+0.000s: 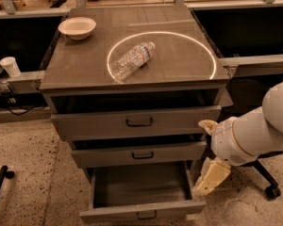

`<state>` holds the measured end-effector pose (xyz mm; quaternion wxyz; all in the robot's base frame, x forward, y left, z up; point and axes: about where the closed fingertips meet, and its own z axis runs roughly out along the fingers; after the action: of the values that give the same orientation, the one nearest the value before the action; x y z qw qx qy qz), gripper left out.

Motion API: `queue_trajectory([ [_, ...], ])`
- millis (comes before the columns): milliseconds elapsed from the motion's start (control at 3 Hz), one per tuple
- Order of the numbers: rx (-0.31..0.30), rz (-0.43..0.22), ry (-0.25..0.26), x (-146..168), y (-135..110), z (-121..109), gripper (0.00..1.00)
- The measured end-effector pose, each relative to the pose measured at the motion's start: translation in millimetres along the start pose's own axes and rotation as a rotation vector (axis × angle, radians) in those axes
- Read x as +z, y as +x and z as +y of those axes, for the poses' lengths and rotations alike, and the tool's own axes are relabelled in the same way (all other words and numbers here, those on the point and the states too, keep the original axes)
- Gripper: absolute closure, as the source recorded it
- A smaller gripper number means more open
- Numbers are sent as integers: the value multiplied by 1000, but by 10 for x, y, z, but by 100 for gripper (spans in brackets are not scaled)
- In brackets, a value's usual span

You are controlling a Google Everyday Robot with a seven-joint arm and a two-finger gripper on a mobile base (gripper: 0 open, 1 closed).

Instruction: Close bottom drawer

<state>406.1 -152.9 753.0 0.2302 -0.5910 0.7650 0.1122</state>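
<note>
At the cabinet (85,65) foot: bottom drawer (141,213) pulled well out, handle (146,215) centred on its front. The two drawers above it stand slightly out too. Gripper (210,178) hangs at the cabinet's lower right, just beside the drawer's right front corner, not on the front panel. Fingers apart or together: wide apart.

Risks, as judged: a push from this side spot would skew the drawer on its runners and jam it. A low approach could snag the side wall. Bottle (131,60) lying on the cabinet top could roll if the cabinet is jolted.
</note>
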Motion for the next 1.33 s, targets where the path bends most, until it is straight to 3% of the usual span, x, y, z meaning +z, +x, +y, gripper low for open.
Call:
queue_trajectory([
  [667, -5, -91, -95, 1480, 360, 448, 0],
  [1000, 31, -207, -38, 1931, 450, 374, 0],
  [1333, 42, -229, -30, 2047, 530, 377, 0],
])
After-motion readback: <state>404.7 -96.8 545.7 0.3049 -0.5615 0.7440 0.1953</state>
